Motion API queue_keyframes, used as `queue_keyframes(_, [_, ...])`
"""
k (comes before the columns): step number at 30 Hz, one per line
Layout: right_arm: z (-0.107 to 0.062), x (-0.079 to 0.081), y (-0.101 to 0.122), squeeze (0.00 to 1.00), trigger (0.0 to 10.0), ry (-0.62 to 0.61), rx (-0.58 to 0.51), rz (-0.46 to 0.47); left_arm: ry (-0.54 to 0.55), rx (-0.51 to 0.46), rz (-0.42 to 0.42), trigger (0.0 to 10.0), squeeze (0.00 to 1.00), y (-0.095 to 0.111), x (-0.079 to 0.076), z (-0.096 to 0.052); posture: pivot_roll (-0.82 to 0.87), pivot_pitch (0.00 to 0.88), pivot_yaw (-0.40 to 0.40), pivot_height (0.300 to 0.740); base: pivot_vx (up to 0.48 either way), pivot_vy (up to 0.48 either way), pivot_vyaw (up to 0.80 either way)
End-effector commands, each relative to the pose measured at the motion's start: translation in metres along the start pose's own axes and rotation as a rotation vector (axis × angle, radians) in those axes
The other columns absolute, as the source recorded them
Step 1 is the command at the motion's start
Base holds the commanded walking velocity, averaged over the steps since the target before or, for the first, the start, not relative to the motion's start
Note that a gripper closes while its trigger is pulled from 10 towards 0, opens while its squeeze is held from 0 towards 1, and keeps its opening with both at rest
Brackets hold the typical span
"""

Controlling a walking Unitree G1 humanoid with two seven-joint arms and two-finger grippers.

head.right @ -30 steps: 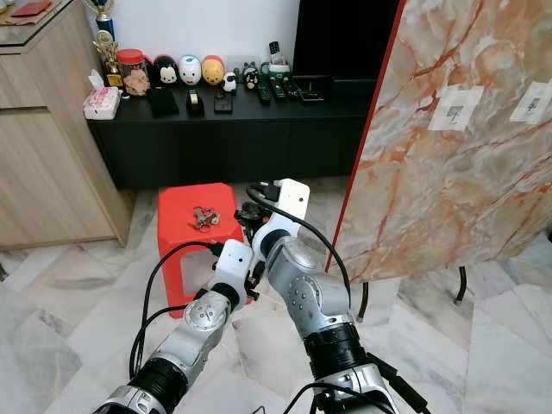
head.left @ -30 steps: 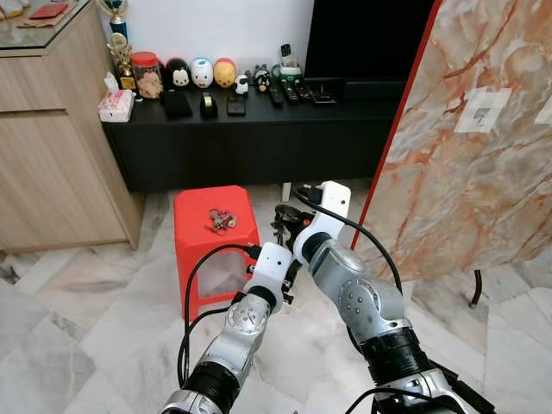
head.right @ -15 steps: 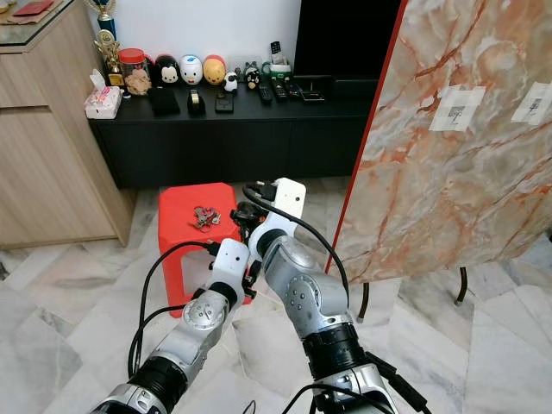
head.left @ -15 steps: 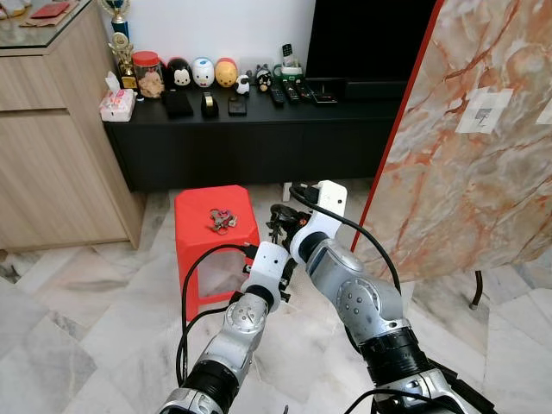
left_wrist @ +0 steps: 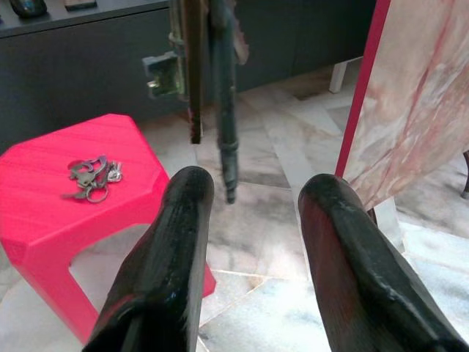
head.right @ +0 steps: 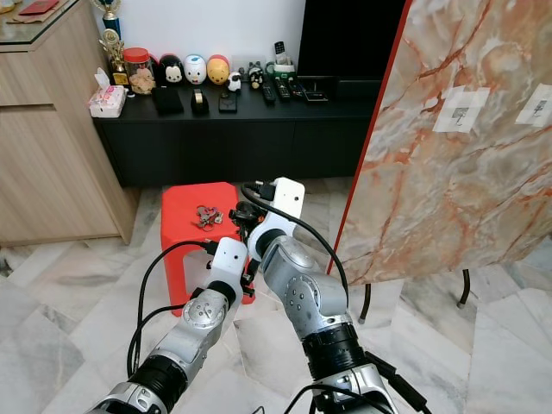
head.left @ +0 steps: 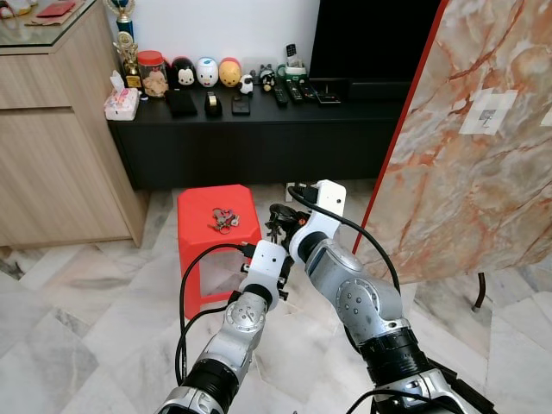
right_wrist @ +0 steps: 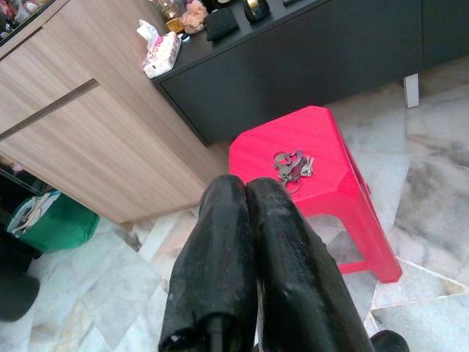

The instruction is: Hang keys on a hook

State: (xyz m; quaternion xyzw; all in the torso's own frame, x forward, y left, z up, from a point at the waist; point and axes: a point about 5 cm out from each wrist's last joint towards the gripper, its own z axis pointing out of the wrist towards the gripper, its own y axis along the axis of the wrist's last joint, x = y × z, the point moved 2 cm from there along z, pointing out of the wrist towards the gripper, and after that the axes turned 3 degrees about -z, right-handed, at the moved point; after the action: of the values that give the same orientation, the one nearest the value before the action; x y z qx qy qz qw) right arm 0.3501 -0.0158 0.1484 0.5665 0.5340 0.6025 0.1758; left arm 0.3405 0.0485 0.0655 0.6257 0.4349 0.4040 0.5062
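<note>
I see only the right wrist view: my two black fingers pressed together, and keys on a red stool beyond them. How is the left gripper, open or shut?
Observer: The left gripper is open, its fingers apart with nothing between them.
Operator: What stands on the robot's right side?
Observer: A large marble-patterned panel with a red edge stands upright there, to the right of the red stool.
Operator: Is there a hook on it?
Observer: The panel carries two pale square patches. They are too small for me to tell whether they are hooks.
</note>
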Motion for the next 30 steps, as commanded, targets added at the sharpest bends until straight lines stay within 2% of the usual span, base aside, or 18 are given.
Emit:
queue_keyframes(1, [0.0027, 0.0583, -0.0136, 0.0, 10.0, 0.138, 0.021, 0.134, -0.006, -0.014, 0.012, 10.0, 0.0, 0.0036, -0.0025, 0.002, 0.01, 0.0, -0.108, 0.74, 0.0, 0.0, 0.0])
queue_keyframes(30, [0.0027, 0.0583, -0.0136, 0.0, 10.0, 0.138, 0.021, 0.134, -0.006, -0.014, 0.012, 10.0, 0.0, 0.0036, -0.0025, 0.002, 0.01, 0.0, -0.108, 0.74, 0.0, 0.0, 0.0])
